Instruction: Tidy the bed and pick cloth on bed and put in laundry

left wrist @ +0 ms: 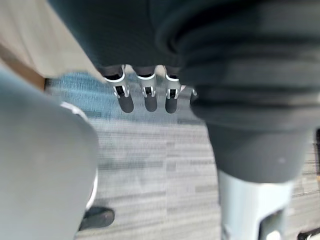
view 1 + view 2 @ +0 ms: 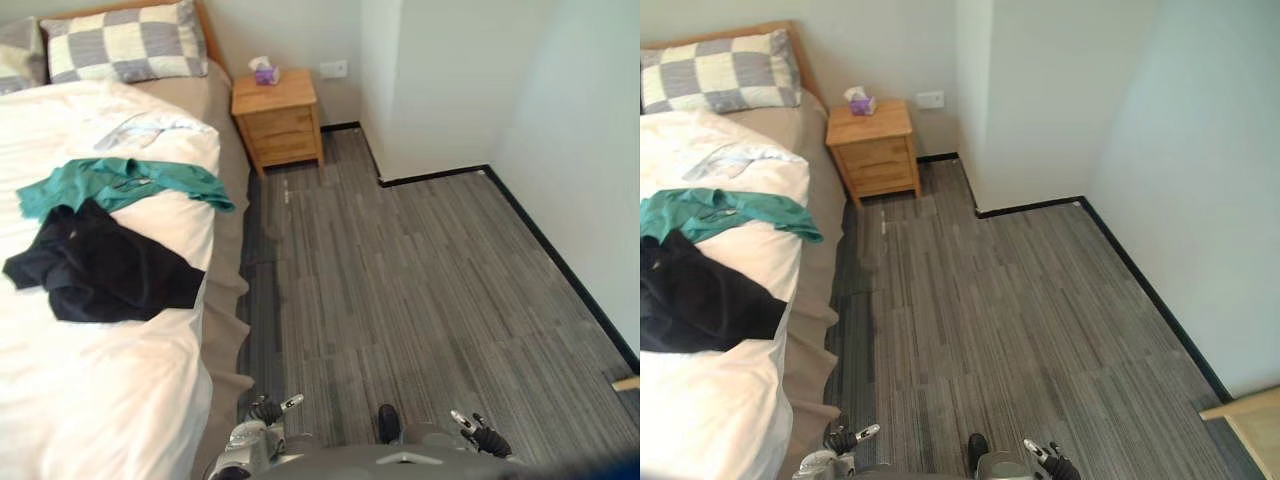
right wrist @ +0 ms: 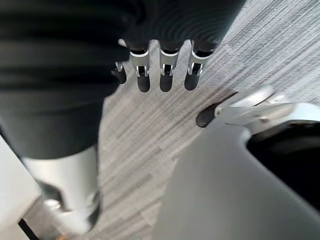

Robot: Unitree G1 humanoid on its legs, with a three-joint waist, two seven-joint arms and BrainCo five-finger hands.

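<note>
On the bed [image 2: 100, 400], the black cloth [image 2: 100, 265] and teal cloth [image 2: 125, 182] are lying touching, probably light and limp; bunch a central fold. Left hand [image 1: 145, 97] and right hand [image 3: 166, 75] are hanging released, holding nothing.

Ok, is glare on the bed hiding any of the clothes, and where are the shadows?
Left eye view: the white duvet is brightly lit and nearly featureless low down, yet the black garment and green garment stand out; a pale cloth near the pillow almost merges with it. Right eye view: the floor strip beside the bed lies in shadow.
</note>
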